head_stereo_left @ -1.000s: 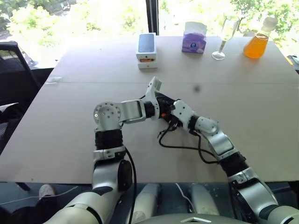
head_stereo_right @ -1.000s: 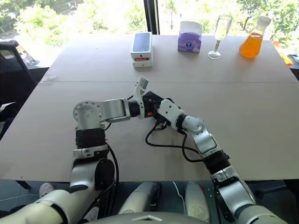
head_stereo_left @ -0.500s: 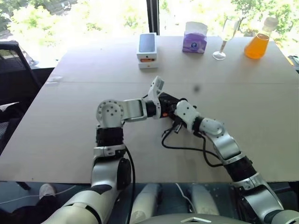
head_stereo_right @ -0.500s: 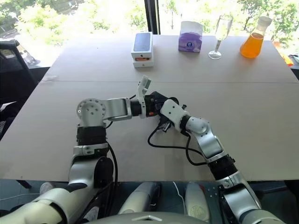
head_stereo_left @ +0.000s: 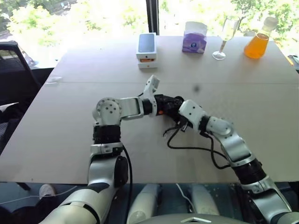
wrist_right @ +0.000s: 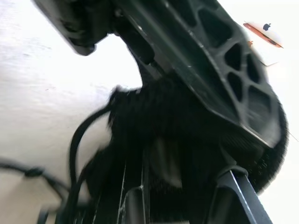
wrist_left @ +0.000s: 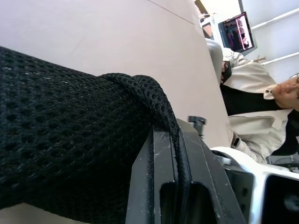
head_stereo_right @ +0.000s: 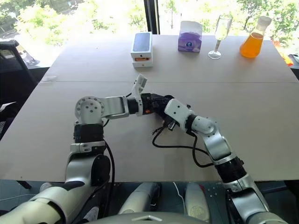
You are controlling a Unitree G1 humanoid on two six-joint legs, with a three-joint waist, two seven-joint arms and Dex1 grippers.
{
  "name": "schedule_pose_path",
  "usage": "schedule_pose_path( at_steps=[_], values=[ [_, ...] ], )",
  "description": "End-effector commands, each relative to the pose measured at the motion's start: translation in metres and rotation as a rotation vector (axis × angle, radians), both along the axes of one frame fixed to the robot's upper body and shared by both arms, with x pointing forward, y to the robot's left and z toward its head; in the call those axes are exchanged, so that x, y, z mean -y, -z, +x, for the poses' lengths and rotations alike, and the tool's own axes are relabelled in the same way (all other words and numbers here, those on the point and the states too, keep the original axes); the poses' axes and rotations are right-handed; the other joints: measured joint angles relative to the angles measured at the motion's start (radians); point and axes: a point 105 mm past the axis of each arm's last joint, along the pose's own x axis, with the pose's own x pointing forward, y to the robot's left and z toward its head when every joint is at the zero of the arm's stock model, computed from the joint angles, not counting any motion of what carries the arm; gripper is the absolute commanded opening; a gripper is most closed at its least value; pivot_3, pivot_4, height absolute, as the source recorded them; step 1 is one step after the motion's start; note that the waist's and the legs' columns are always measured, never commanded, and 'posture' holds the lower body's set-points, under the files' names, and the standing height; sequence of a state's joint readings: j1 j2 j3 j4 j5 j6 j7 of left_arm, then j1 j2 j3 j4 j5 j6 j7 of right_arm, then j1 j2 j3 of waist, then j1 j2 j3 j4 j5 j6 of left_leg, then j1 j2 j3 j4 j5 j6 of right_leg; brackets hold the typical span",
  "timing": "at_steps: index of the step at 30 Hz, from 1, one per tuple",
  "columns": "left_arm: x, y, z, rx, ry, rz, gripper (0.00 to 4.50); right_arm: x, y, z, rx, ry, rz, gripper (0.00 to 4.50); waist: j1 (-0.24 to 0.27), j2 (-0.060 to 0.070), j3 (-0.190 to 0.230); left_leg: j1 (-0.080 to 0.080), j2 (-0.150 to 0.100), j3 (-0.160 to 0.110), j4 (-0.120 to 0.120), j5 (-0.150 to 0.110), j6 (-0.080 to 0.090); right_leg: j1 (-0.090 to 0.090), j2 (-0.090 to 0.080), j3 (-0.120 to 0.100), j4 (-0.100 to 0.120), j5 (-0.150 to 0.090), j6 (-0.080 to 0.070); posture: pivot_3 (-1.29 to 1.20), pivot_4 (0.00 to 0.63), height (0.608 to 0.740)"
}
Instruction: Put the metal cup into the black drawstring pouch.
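The black drawstring pouch [head_stereo_left: 169, 103] hangs just above the table's middle, between my two hands. In the left wrist view, my left gripper [wrist_left: 175, 177] is shut on the rim of the pouch's mesh fabric [wrist_left: 70, 135]. My right gripper [head_stereo_left: 177, 116] is pressed against the pouch from the right, and the dark pouch [wrist_right: 187, 116] lies right in front of it in the right wrist view. The thin black cord [head_stereo_left: 191, 148] trails in loops on the table under my right forearm. The metal cup is hidden.
Along the far edge of the table [head_stereo_left: 70, 135] stand a white phone box [head_stereo_left: 146, 50], a purple tissue box [head_stereo_left: 194, 37], a wine glass [head_stereo_left: 225, 39] and a flask of orange liquid [head_stereo_left: 257, 44]. A black chair [head_stereo_left: 14, 70] stands at the left. A seated person [wrist_left: 252, 107] is near the table.
My right hand and forearm have shifted to the right, and the cord loops on the table moved right with them. My left gripper has kept its hold on the pouch.
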State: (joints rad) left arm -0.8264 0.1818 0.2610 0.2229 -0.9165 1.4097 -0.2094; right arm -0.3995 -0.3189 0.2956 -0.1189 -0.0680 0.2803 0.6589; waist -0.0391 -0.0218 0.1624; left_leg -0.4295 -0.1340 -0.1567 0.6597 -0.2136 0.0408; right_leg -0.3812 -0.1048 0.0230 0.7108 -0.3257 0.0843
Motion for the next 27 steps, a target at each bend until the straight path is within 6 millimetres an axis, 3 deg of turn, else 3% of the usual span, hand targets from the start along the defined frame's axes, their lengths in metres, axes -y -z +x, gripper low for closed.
schedule_pose_path(
  at_steps=[1, 7, 12, 21, 22, 24, 27],
  values=[
    [-0.003, -0.011, 0.003, 0.064, 0.005, 0.013, 0.0, 0.013, -0.018, -0.007, 0.038, 0.011, 0.021, 0.98, 0.0, 0.0, 0.0, 0.0, 0.0, 0.0, 0.0, 0.0, 0.0, 0.0, 0.0, 0.0, 0.0, 0.0, 0.0, 0.0, 0.15, 0.74],
    [-0.004, -0.016, 0.003, 0.088, 0.033, 0.009, 0.0, 0.019, -0.021, -0.01, 0.007, 0.041, 0.07, 0.98, 0.001, 0.0, 0.0, 0.0, 0.0, 0.0, -0.001, 0.0, 0.0, 0.0, 0.0, 0.0, 0.0, 0.0, 0.0, 0.0, 0.15, 0.74],
    [-0.009, -0.025, 0.003, 0.16, 0.051, 0.007, 0.0, 0.036, -0.021, -0.018, -0.029, 0.107, 0.105, 0.98, 0.004, 0.0, 0.0, 0.0, 0.0, 0.0, -0.004, 0.0, 0.0, 0.0, -0.001, 0.001, -0.003, 0.0, 0.0, 0.0, 0.15, 0.74],
    [0.0, -0.014, 0.002, 0.361, 0.174, 0.275, 0.0, 0.034, -0.011, -0.035, -0.1, 0.15, 0.156, 0.98, 0.004, 0.0, 0.0, 0.001, 0.0, 0.0, -0.007, 0.0, 0.0, 0.0, -0.001, 0.002, -0.004, 0.0, 0.0, 0.0, 0.15, 0.74],
    [0.001, -0.012, 0.001, 0.389, 0.191, 0.308, 0.57, 0.033, -0.01, -0.036, -0.108, 0.153, 0.167, 1.03, 0.004, 0.0, 0.0, 0.0, 0.0, 0.0, -0.007, 0.0, 0.0, 0.0, -0.001, 0.002, -0.004, 0.0, 0.0, 0.0, 0.15, 0.74],
    [0.005, -0.013, -0.001, 0.404, 0.218, 0.305, 1.14, 0.03, -0.009, -0.038, -0.131, 0.152, 0.18, 1.03, 0.005, 0.0, 0.0, 0.001, 0.0, 0.0, -0.007, 0.0, 0.0, 0.0, -0.001, 0.002, -0.005, 0.0, 0.0, 0.0, 0.15, 0.74],
    [0.015, -0.029, -0.005, 0.386, 0.242, 0.23, 2.41, 0.019, 0.005, -0.052, -0.309, 0.115, 0.256, 1.03, 0.008, 0.0, 0.0, 0.001, 0.0, 0.0, -0.007, 0.0, 0.0, 0.0, -0.001, 0.002, -0.005, 0.0, 0.0, 0.0, 0.15, 0.74]
  ],
)
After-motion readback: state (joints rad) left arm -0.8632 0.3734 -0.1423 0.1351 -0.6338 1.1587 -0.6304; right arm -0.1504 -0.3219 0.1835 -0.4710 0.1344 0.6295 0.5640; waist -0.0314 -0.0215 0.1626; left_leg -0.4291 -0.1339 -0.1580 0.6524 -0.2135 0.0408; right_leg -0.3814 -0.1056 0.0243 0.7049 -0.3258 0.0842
